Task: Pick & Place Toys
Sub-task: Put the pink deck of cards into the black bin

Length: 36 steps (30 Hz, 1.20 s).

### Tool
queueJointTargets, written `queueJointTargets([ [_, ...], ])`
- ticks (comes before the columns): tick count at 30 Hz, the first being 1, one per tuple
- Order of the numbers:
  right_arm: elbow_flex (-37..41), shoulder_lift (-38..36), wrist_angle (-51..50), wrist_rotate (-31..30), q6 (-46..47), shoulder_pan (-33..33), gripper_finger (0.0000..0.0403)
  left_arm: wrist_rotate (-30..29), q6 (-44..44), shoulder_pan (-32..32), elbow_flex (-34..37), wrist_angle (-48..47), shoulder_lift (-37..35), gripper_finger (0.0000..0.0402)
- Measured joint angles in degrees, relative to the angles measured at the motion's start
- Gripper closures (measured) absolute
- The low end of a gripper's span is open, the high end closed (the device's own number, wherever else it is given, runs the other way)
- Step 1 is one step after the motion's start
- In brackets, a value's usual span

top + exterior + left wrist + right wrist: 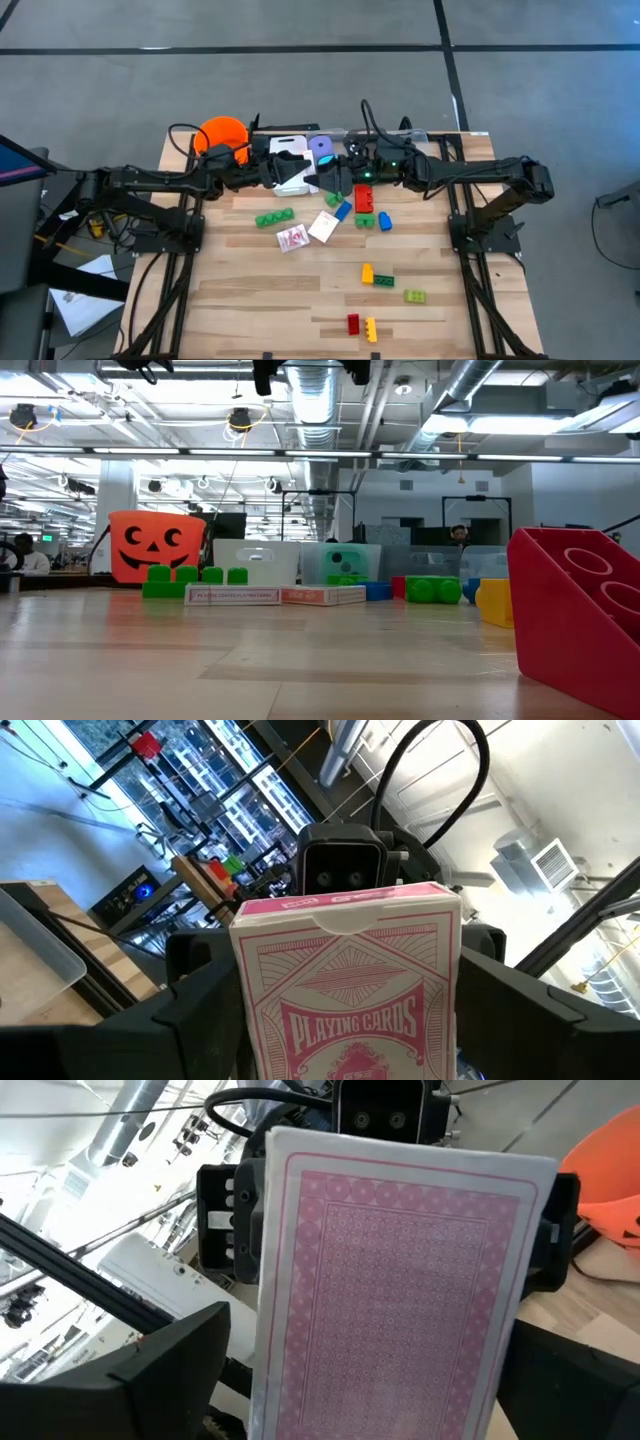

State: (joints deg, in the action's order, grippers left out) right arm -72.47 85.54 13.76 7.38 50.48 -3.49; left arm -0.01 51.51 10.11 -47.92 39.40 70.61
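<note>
Wooden table (pixel 250 300), open office behind. A pink card box (pixel 350 990) is held upright in the air over the table's back middle, pinched by its side edges in the left gripper (pixel 395 1220). The right gripper (pixel 345 178) faces it from the other side, fingers spread wide on either side of the box; whether they touch it I cannot tell. Bricks (pixel 375 278) and two more card boxes (pixel 292 237) lie scattered below, and an orange bucket (pixel 222 133) stands at the back left.

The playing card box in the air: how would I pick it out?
Look at the back middle of the wooden table, where both arms meet. There the left gripper holds a pink playing card box; unlike the two card packs lying on the wood, it is up off the table.
</note>
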Motion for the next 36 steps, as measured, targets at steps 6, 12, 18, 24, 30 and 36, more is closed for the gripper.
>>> queueJointTargets([
  [6, -0.02, 0.0, -0.55, 0.02, 0.56, 0.0, 0.0033, 0.0, 0.0, 0.0, 0.0, 0.02, 0.0, 0.0107],
  [12, -0.11, -0.11, -3.18, 0.04, 2.21, -0.07, 0.0096, -0.11, -0.02, 0.02, 0.03, -0.25, 0.0, 0.0103],
  [18, -0.11, -0.11, -3.22, -0.55, 2.67, -0.11, 0.01, -0.1, -0.3, 0.04, 0.04, -0.22, 0.0, 0.0079],
  [24, -0.11, -0.11, -2.75, -0.65, 2.86, -0.24, 0.0094, 0.98, -2.02, 2.16, 0.04, -0.05, -0.62, 0.0057],
  [30, -0.11, -0.65, -2.56, 0.02, 1.76, -0.18, 0.0096, 5.41, -1.7, 7.21, 0.04, -2.94, -5.13, 0.0042],
  [36, -0.15, -4.32, -7.64, -1.77, -0.18, -1.81, 0.0096, 7.1, -1.82, 11.74, 0.03, -14.88, -13.13, 0.0045],
])
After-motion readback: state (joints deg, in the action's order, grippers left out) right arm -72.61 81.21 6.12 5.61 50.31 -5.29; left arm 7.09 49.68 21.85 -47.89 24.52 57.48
